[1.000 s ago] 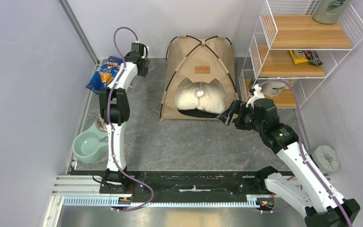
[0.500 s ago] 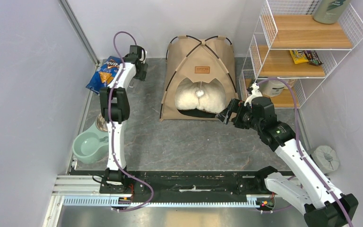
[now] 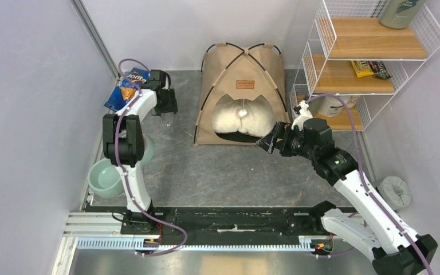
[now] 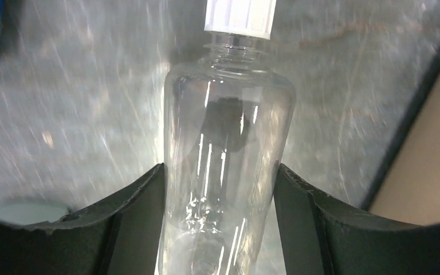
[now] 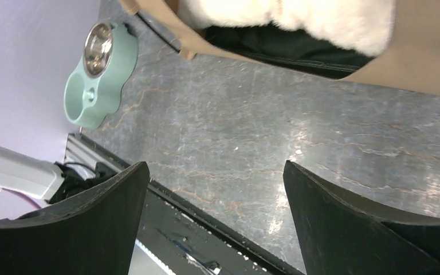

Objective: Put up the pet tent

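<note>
Upright, the pet tent (image 3: 240,86) stands at the far middle of the table (image 3: 229,172), arched doorway facing the arm bases, with 1 fluffy white pillow (image 3: 243,118) inside. To the tent's left, the left gripper (image 4: 220,189) clamps a clear bottle (image 4: 229,109) (white cap). At the tent's front-right corner, the right gripper (image 5: 215,195) gapes wide, empty.

We've got a tan pet tent (image 3: 243,69), white pillow (image 3: 246,121), mint-green bowl (image 3: 104,179), blue chip bag (image 3: 126,89), clear white-capped bottle (image 4: 223,166), grey veined table (image 3: 229,172).
</note>
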Motion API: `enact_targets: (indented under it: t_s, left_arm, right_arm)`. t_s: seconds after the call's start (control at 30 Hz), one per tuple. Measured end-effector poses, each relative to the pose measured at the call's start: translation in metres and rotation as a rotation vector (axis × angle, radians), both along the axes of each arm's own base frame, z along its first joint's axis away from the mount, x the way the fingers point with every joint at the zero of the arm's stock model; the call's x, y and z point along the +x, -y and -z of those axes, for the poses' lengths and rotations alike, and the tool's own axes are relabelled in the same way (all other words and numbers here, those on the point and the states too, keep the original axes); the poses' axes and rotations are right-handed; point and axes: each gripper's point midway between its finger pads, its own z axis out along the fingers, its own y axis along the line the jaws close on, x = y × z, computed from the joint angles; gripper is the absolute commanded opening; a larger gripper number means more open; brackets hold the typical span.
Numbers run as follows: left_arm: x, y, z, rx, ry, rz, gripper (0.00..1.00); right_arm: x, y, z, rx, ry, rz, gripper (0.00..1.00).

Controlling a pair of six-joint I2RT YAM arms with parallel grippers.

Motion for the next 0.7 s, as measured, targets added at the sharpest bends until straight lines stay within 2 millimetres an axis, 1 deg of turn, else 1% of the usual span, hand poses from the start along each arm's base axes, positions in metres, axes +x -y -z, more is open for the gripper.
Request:
enact_targets:
  t_s: [0.1,0.13,0.23,0.27,0.33,0.43,0.47,0.57,0.63,0.7]
  left_arm:
    - [-0.032,0.010,-0.014,-0.100,0.036,-0.083,0.51]
    - [-0.039,0.012,-0.019,-0.127,0.051,-0.102,0.51]
    - [-0.058,0.024,-0.045,-0.238,0.134,-0.151,0.51]
    - [-0.061,0.027,-0.053,-0.267,0.165,-0.163,0.51]
    - [-0.073,0.034,-0.071,-0.343,0.229,-0.186,0.51]
    - [-0.093,0.044,-0.096,-0.458,0.313,-0.218,0.51]
    - [-0.101,0.048,-0.105,-0.508,0.348,-0.229,0.51]
    - [-0.127,0.056,-0.136,-0.647,0.437,-0.267,0.51]
    - [-0.143,0.059,-0.159,-0.725,0.494,-0.287,0.51]
    - [-0.159,0.061,-0.188,-0.803,0.562,-0.301,0.52]
  right_arm:
    - [-0.010,-0.016,-0.003,0.006,0.017,-0.062,0.94]
    - [-0.014,-0.022,-0.004,0.003,0.022,-0.083,0.94]
    - [-0.028,-0.041,-0.003,-0.007,0.037,-0.148,0.93]
    - [-0.033,-0.048,-0.003,-0.012,0.043,-0.169,0.94]
    - [-0.040,-0.064,-0.001,-0.023,0.055,-0.209,0.96]
    - [-0.046,-0.088,0.005,-0.045,0.082,-0.248,0.97]
    - [-0.048,-0.098,0.007,-0.057,0.102,-0.261,0.97]
    - [-0.058,-0.136,0.010,-0.112,0.185,-0.318,0.97]
    - [-0.062,-0.165,0.006,-0.152,0.275,-0.343,0.97]
    - [-0.065,-0.191,-0.002,-0.163,0.359,-0.353,0.97]
